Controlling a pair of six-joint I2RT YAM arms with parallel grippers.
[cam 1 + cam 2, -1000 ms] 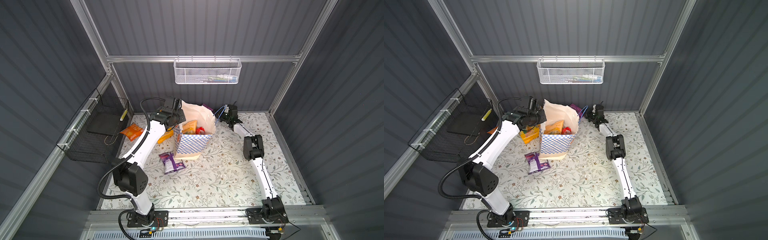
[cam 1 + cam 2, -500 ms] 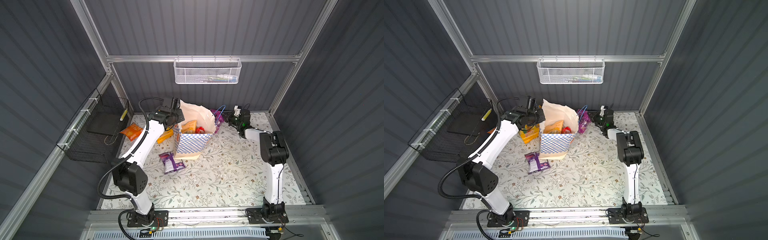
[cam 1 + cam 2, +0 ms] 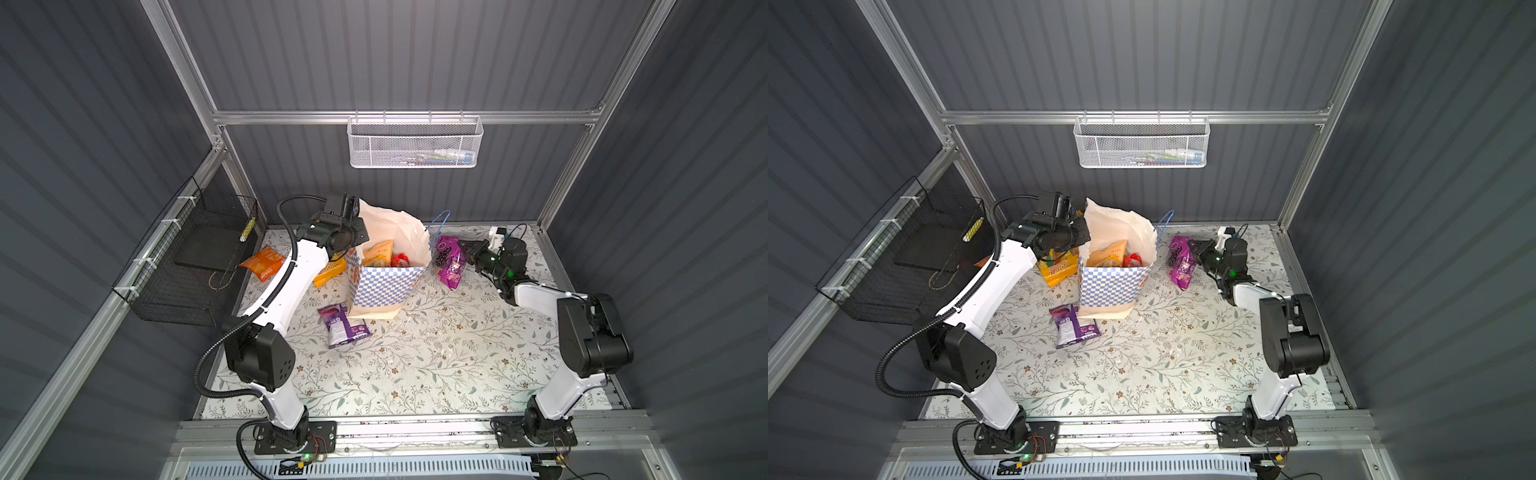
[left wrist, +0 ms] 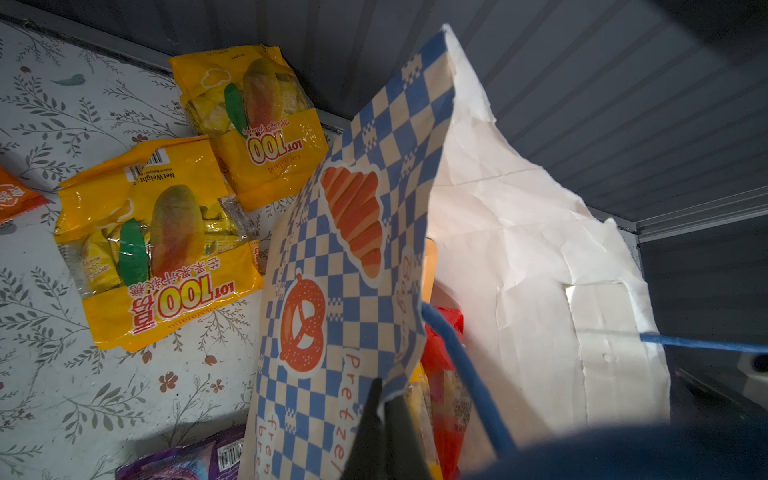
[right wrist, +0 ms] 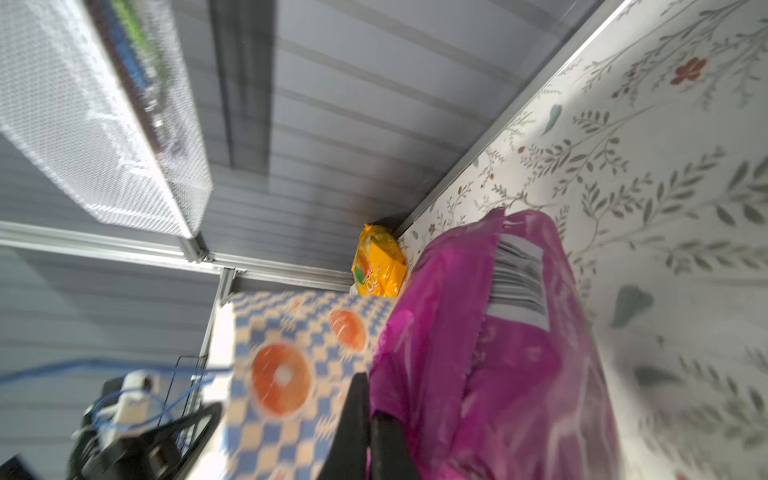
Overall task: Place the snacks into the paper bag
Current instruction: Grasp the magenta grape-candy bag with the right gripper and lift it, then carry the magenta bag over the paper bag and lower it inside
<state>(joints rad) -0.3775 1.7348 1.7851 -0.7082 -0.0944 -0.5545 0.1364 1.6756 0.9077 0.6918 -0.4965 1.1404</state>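
Your left end effector (image 4: 384,399) is clamped on the left rim of the paper bag (image 3: 384,286), which stands upright at the back middle of the desk (image 3: 415,374). An orange pouch (image 3: 378,253) and a red packet (image 3: 400,261) show inside. Your right end effector (image 5: 365,399) is closed on a magenta packet (image 3: 448,259), held just beside the bag's right side. Two yellow packets (image 4: 166,245) lie left of the bag, and a purple packet (image 3: 343,326) lies just beside its front corner.
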